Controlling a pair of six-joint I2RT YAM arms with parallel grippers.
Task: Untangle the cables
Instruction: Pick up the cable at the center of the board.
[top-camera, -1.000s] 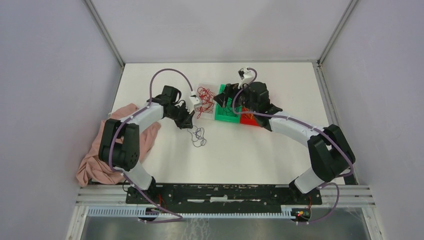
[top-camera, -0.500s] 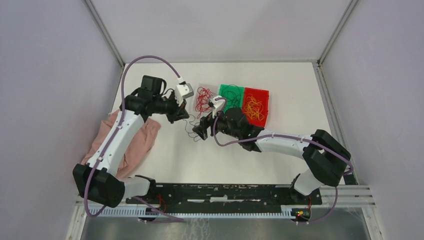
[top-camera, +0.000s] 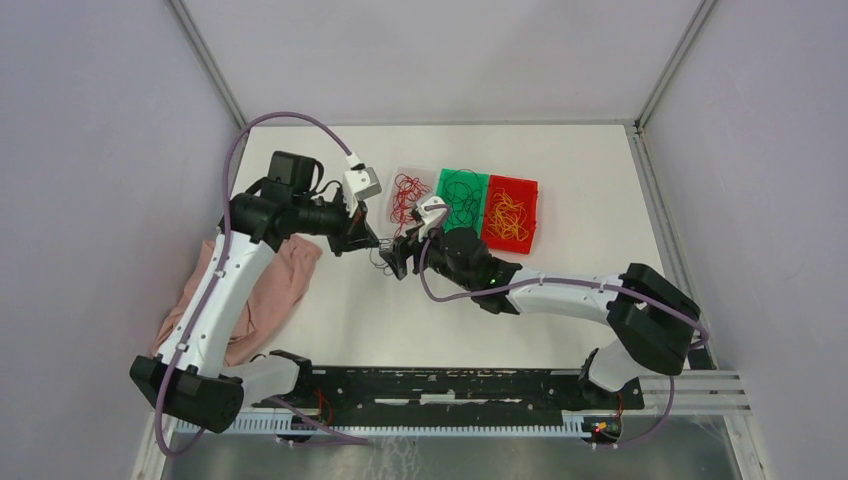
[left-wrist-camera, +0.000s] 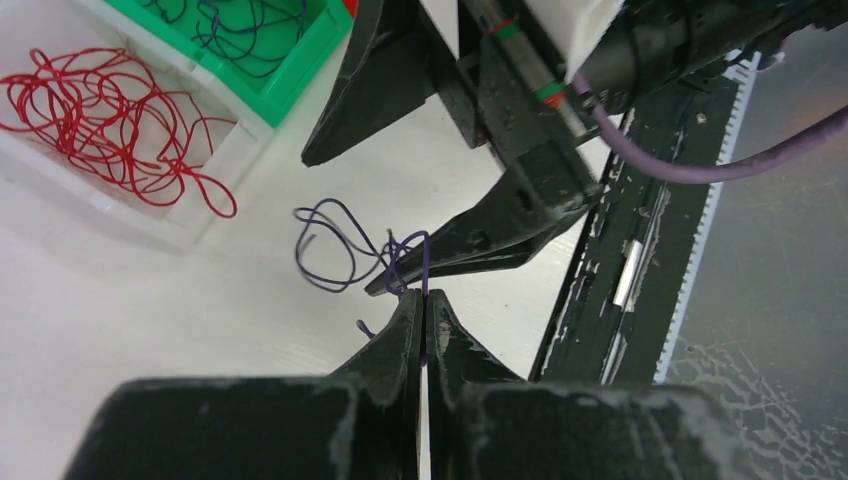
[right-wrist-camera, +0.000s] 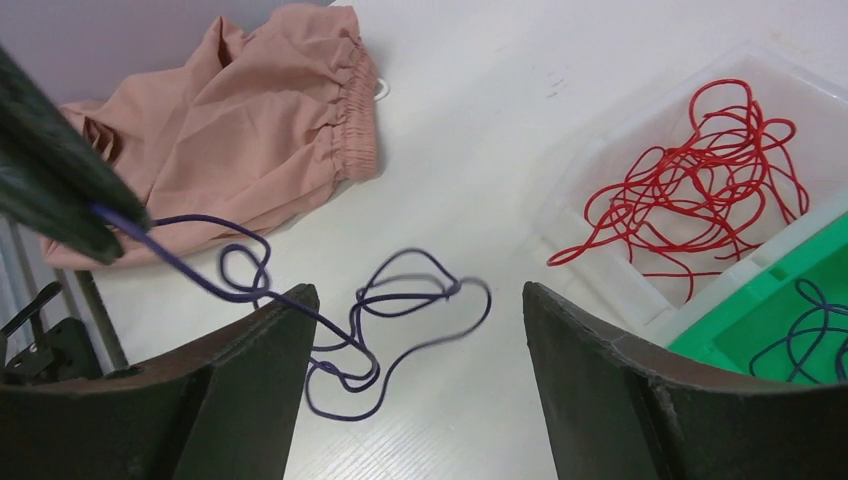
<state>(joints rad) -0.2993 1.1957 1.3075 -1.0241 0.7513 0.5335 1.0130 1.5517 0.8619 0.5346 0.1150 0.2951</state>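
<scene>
Cable in work: a thin, curly, dark purple-blue wire cable (left-wrist-camera: 426, 265) is pinched between the pressed-together black fingers of the left gripper (left-wrist-camera: 422, 300). Its loops hang above the white table (top-camera: 450, 340), at frame centre in the top view. The right gripper (right-wrist-camera: 415, 300) stands spread astride those loops and holds nothing. One of its fingertips is just beside the left gripper's tips.

Hazards:
- Closing the right gripper over several loops at once would likely tighten the knot.
- A pull by the left gripper may let the thin strand slip out.
- Fingertips this near may collide.

Count:
- Two grippers.
- One loose tangle; its strand count cannot be determined.
- Three trays at upper centre:
  - clear tray (top-camera: 428, 176) with red cables (top-camera: 405, 192)
  - green tray (top-camera: 462, 172) with dark cables (top-camera: 463, 192)
  - red tray (top-camera: 533, 215) with yellow-orange cables (top-camera: 508, 215)
- One pink cloth (top-camera: 280, 290) at frame left.
</scene>
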